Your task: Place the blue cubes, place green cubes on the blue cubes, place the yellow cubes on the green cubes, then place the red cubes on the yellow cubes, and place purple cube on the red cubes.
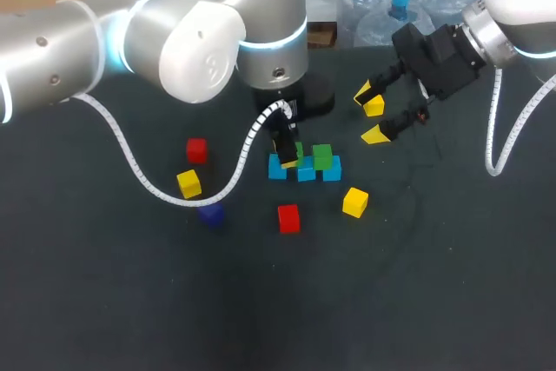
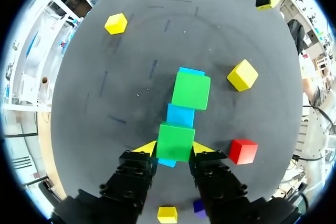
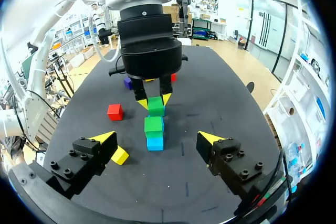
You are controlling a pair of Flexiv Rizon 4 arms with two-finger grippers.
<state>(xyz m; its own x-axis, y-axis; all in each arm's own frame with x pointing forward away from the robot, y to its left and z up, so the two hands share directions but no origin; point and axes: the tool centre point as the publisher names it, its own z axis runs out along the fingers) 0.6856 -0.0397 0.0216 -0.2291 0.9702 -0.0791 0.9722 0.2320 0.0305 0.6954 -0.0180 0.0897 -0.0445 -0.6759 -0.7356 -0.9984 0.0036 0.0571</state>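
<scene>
Blue cubes: three, laid in a row mid-frame. Set green cube: rested on the row's right part. Held green cube: clamped by left gripper over the row's left. Right gripper: spread, empty, upper right. Yellow cubes, red cubes, purple cube: loose, judged outstanding.

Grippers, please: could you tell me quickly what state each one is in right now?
Left gripper: closed on a green cube.
Right gripper: open, holding nothing.

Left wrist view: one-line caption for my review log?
Left gripper shut on a green cube over the blue cubes, a second green cube already stacked farther ahead.
</scene>
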